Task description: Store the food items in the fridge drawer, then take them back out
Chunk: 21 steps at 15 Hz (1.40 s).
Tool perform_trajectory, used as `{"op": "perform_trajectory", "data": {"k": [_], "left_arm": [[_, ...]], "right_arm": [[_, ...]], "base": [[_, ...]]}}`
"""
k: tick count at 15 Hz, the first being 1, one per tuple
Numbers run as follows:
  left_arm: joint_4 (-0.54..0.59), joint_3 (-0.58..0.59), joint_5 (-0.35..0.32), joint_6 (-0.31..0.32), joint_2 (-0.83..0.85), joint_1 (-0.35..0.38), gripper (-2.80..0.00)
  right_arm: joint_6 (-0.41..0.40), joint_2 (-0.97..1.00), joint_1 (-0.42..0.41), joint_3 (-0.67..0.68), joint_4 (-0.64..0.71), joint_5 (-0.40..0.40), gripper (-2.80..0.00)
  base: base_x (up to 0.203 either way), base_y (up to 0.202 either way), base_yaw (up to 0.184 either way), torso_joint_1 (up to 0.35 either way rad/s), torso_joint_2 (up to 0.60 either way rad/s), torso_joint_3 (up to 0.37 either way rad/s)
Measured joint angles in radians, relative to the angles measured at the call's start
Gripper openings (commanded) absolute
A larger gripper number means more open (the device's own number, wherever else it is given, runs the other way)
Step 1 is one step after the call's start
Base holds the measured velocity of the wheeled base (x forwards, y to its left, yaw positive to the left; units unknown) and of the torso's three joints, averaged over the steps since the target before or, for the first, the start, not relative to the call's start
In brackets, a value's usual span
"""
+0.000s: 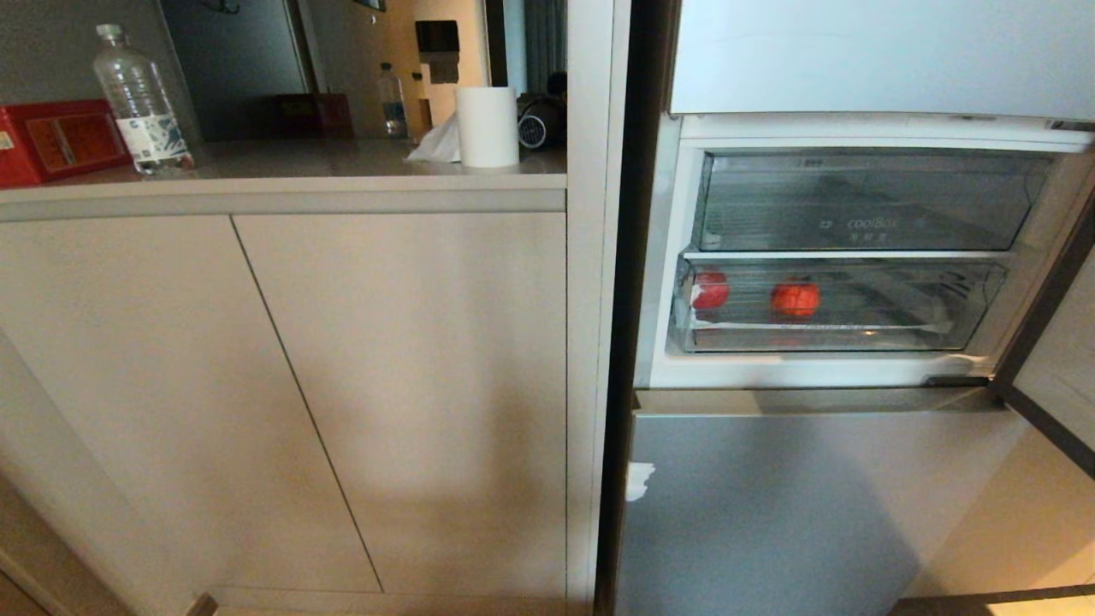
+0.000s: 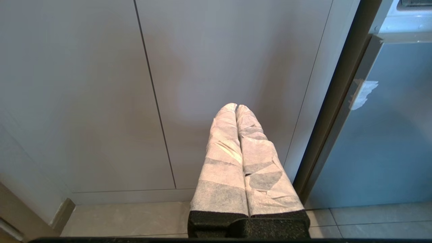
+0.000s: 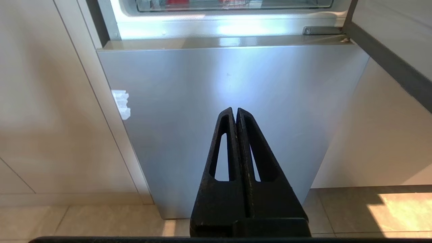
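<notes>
While shut, fridge drawer (image 1: 834, 329) holds food items (image 1: 796, 299) — two.

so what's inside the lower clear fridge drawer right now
Two red food items: one at the fridge drawer's left end, a rounder one nearer the middle. Reflections on the front wall hide their undersides.

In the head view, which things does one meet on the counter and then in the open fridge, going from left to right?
Red box → clear water bottle → crumpled tissue → white paper roll → fridge drawer, holding the red food item at its left end → the rounder red food item.
</notes>
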Motion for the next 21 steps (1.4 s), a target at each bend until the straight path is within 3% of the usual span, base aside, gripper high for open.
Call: {"op": "perform_trajectory", "data": {"k": [6, 10, 13, 17, 18, 21], "left_arm": [[0.0, 0.0, 0.0, 0.0, 0.0, 0.0, -2.8], [0.0, 0.0, 0.0, 0.0, 0.0, 0.0, -2.8], [0.0, 0.0, 0.0, 0.0, 0.0, 0.0, -2.8], [0.0, 0.0, 0.0, 0.0, 0.0, 0.0, -2.8], [0.0, 0.0, 0.0, 0.0, 0.0, 0.0, -2.8], [0.0, 0.0, 0.0, 0.0, 0.0, 0.0, -2.8]], "right_arm": [[-0.064, 0.0, 0.0, -0.005, 0.004, 0.001, -2.8], [-0.017, 0.066, 0.001, -0.134, 0.04, 0.006, -2.8], [0.052, 0.285, 0.004, -0.255, 0.03, 0.051, -2.8], [0.101, 0.71, 0.014, -0.396, -0.097, 0.178, -2.8], [0.106, 0.821, 0.025, -0.428, -0.145, 0.197, 0.0], [0.117, 1.123, 0.109, -0.526, -0.293, 0.227, 0.0]], "base": [[0.0, 0.0, 0.0, -0.012, 0.03, 0.017], [0.0, 0.0, 0.0, 0.0, 0.0, 0.0], [0.0, 0.0, 0.0, 0.0, 0.0, 0.0], [0.0, 0.0, 0.0, 0.0, 0.0, 0.0], [0.0, 0.0, 0.0, 0.0, 0.0, 0.0], [0.0, 0.0, 0.0, 0.0, 0.0, 0.0]]}}
